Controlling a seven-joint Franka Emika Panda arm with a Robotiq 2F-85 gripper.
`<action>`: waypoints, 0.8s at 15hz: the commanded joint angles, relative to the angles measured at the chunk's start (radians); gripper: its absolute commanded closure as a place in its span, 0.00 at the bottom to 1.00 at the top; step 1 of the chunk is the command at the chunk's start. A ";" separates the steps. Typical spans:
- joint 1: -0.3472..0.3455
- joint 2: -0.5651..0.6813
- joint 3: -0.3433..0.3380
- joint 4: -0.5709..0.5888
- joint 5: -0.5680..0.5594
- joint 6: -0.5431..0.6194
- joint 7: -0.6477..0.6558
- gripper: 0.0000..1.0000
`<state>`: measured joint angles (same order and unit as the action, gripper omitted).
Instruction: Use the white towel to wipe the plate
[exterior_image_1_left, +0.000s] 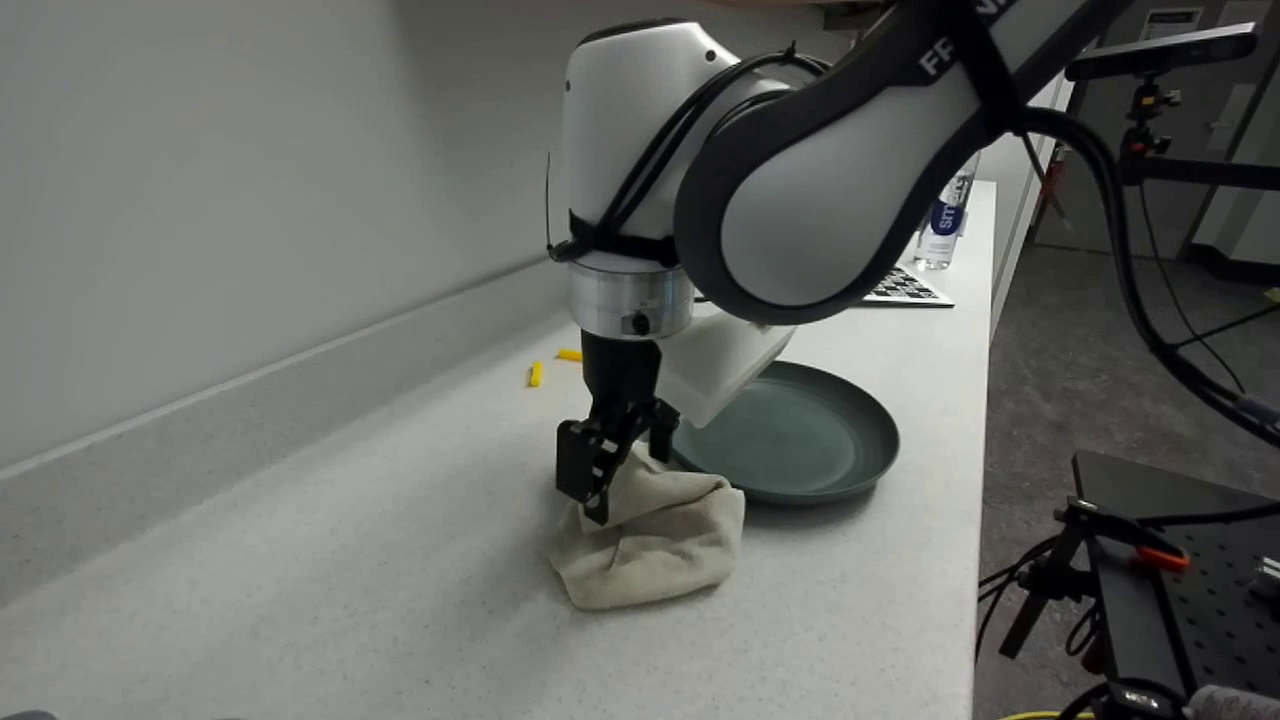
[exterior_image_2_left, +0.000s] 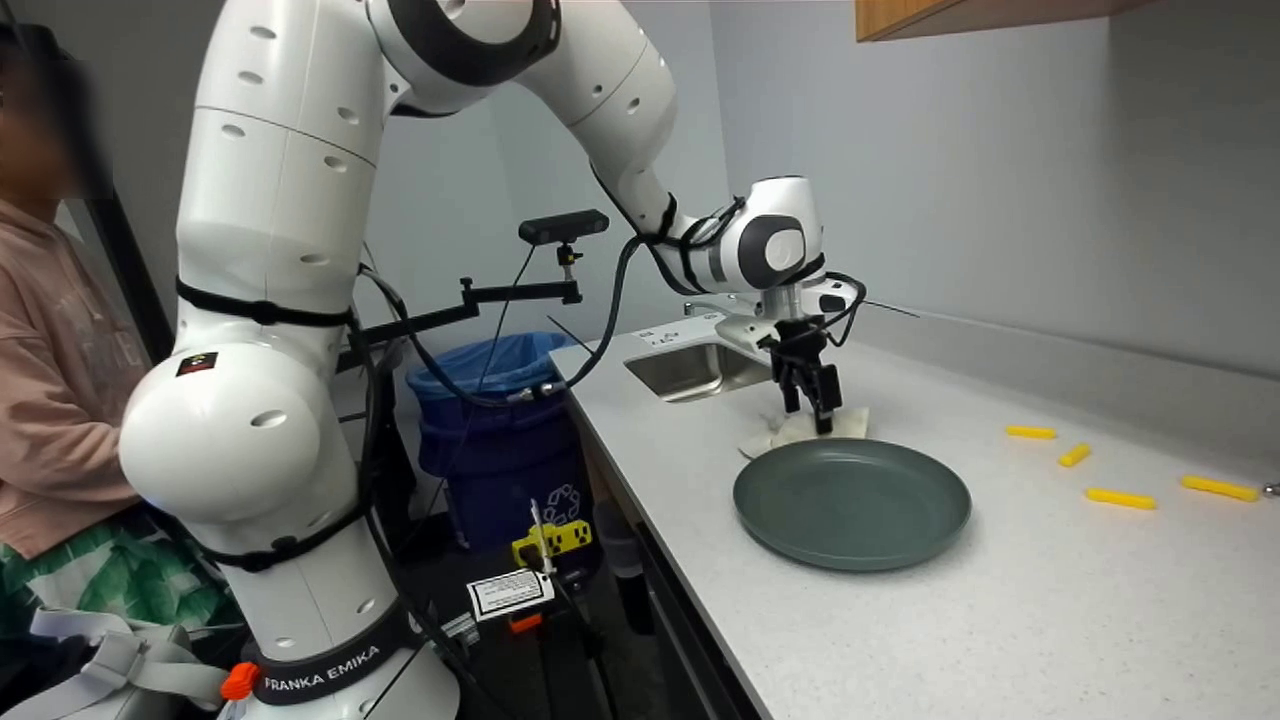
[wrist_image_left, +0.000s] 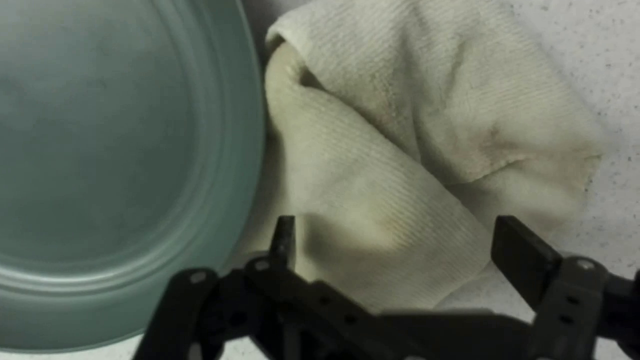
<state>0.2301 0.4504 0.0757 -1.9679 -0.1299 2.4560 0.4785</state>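
Note:
A crumpled off-white towel (exterior_image_1_left: 660, 555) lies on the counter, with faint stains in the wrist view (wrist_image_left: 370, 150). A dark green round plate (exterior_image_1_left: 800, 435) lies flat right beside it; it also shows in an exterior view (exterior_image_2_left: 850, 505) and at the left of the wrist view (wrist_image_left: 100, 150). My black gripper (exterior_image_1_left: 625, 480) points down over the towel. In the wrist view the gripper (wrist_image_left: 395, 225) is open, its fingers wide apart with towel cloth below and between them. I cannot tell whether the fingertips touch the cloth. The gripper partly hides the towel in both exterior views.
Several yellow sticks (exterior_image_2_left: 1120, 498) lie on the counter near the wall. A sink (exterior_image_2_left: 700, 372) is set in the counter beyond the towel. A clear bottle (exterior_image_1_left: 940, 230) and a checkered board (exterior_image_1_left: 905, 288) stand farther along. A wall runs along the counter's back.

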 joint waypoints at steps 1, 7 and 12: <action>0.028 0.043 -0.024 0.043 -0.002 -0.004 -0.023 0.00; 0.014 0.060 -0.037 0.005 0.022 -0.003 -0.028 0.06; 0.008 0.047 -0.045 -0.007 0.041 0.005 -0.028 0.46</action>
<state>0.2400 0.5012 0.0419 -1.9594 -0.1126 2.4555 0.4764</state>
